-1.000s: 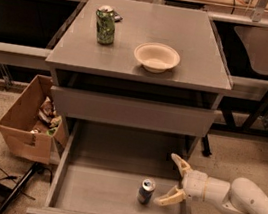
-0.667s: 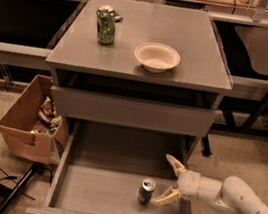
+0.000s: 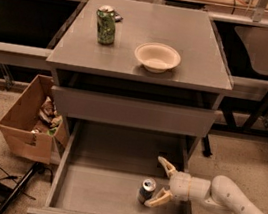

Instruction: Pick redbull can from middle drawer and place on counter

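Observation:
The redbull can [image 3: 146, 190] stands upright on the floor of the open middle drawer [image 3: 109, 196], toward its front right. My gripper [image 3: 162, 182] reaches in from the right, fingers open. One fingertip [image 3: 153, 201] is right beside the can's lower right, the other [image 3: 163, 162] is farther back and apart from it. The counter [image 3: 185, 36] is the grey top of the cabinet, above the drawer.
A green can [image 3: 105, 25] and a white bowl [image 3: 157, 57] stand on the counter. A cardboard box [image 3: 29, 123] of scraps sits on the floor left of the drawer. Dark shelving and table legs flank the cabinet.
My gripper has slid left, closer to the can. The can has not moved.

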